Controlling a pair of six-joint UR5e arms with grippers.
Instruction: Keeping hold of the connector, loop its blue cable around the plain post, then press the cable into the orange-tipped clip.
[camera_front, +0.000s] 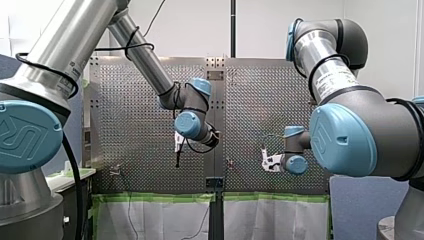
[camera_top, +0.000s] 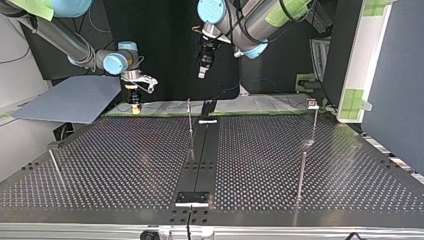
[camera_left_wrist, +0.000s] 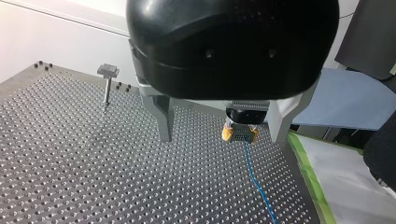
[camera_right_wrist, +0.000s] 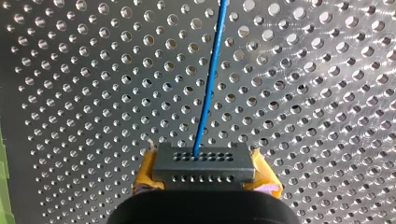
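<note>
In the right wrist view my right gripper (camera_right_wrist: 203, 176) is shut on a dark grey connector (camera_right_wrist: 203, 163), with a yellow pad on each side. Its blue cable (camera_right_wrist: 210, 79) runs straight away over the perforated plate. The left wrist view shows the same connector (camera_left_wrist: 240, 132) ahead of my left gripper (camera_left_wrist: 220, 139), and the blue cable (camera_left_wrist: 257, 186) trails off from it. My left gripper's metal fingers (camera_left_wrist: 163, 119) stand wide open with nothing between them, hovering above the table. In the top view my right gripper (camera_top: 134, 102) is low at the far edge and my left gripper (camera_top: 202, 70) hangs higher.
A thin post (camera_top: 190, 120) stands near the table's middle strip. At the top view's right are a post with a small head (camera_top: 314, 117) and another thin post (camera_top: 301, 175). A flat-headed post (camera_left_wrist: 107, 84) stands at the top view's left. Green tape (camera_left_wrist: 310, 172) lines the table edge.
</note>
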